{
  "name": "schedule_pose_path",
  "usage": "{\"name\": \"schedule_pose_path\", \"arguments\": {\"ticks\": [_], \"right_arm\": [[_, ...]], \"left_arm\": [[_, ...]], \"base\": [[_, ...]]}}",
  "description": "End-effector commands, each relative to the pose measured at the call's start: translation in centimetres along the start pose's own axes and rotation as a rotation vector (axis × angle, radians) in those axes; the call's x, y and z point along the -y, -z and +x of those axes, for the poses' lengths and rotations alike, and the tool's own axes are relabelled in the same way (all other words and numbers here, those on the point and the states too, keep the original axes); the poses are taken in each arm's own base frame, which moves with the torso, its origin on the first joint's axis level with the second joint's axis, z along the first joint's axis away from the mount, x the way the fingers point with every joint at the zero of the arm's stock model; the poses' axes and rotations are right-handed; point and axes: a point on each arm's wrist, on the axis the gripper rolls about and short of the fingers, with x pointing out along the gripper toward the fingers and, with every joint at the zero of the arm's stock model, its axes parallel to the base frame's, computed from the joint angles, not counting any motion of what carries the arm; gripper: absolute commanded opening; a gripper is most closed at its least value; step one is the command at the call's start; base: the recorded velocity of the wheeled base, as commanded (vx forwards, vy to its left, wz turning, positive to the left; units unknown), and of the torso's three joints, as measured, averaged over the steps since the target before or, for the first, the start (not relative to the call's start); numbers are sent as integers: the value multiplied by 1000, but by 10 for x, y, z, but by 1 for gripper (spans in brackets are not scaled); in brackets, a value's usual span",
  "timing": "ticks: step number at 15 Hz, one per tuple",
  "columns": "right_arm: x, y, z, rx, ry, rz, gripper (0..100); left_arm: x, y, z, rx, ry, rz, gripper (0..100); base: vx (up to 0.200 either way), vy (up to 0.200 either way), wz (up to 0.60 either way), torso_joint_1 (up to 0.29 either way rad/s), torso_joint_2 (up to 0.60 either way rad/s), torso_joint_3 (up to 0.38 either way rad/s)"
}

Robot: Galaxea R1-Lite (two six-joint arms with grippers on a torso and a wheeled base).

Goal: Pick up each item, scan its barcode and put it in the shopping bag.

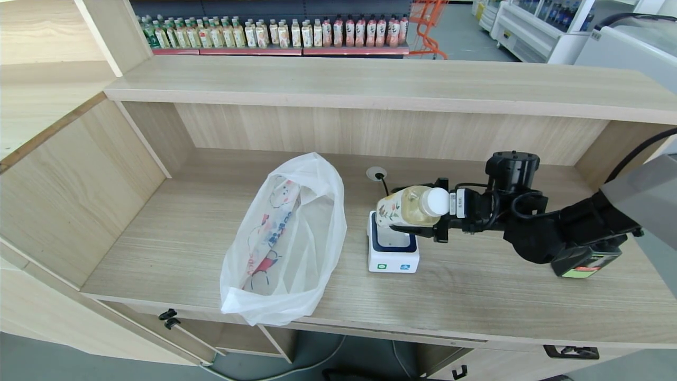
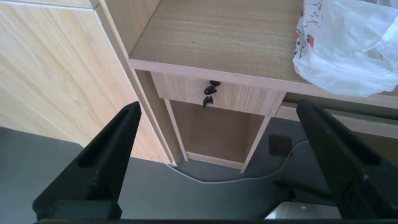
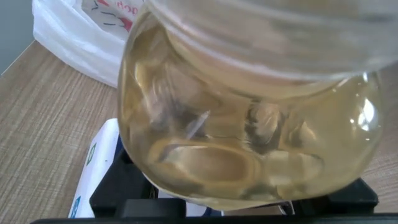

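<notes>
— Starting at the left: what is the left gripper (image 2: 217, 107) doing?

— Its two fingers (image 2: 93, 180) stand wide apart with nothing between them. Its own camera looks past them at the counter's (image 2: 211, 37) front edge, one drawer (image 2: 217, 96) with a key in it, and a corner of the shopping bag (image 2: 348, 43).

— And on the counter top?

— In the head view the shopping bag (image 1: 285, 238) lies left of centre, one only, white and translucent, with its mouth open upward. Something with red and blue print (image 1: 270, 233) shows through the plastic. Just right of it sits one white scanner (image 1: 393, 248).

— The bottle?

— There is one bottle (image 1: 402, 206), lying on its side directly above the scanner, white cap pointing right. The right gripper (image 1: 412, 209) is clamped on it, coming in from the right of the frame.

— Does the right wrist camera add anything?

— Up close the bottle (image 3: 249, 124) holds pale yellow liquid, and the scanner (image 3: 99, 168) lies beneath it with the bag (image 3: 74, 37) beyond. Whether bottle and scanner touch, I cannot tell.
</notes>
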Motion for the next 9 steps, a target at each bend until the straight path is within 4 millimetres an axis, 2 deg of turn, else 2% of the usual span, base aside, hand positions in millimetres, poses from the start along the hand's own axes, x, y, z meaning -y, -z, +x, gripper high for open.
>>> {"name": "schedule_pose_path", "arguments": {"ticks": [1, 5, 7, 9], "right_arm": [[-1, -1, -1, -3, -2, -6, 0], [0, -4, -2, -4, 3, -14, 0], [29, -41, -12, 25, 50, 31, 0], [51, -97, -41, 46, 107, 204, 0]], "left_arm": [[0, 0, 0, -2, 0, 1, 100], [0, 0, 0, -2, 0, 1, 100], [0, 0, 0, -2, 0, 1, 100], [0, 0, 0, -2, 0, 1, 100]], "base": [[0, 0, 0, 0, 0, 0], [0, 0, 0, 0, 0, 0], [0, 0, 0, 0, 0, 0], [0, 0, 0, 0, 0, 0]]}}
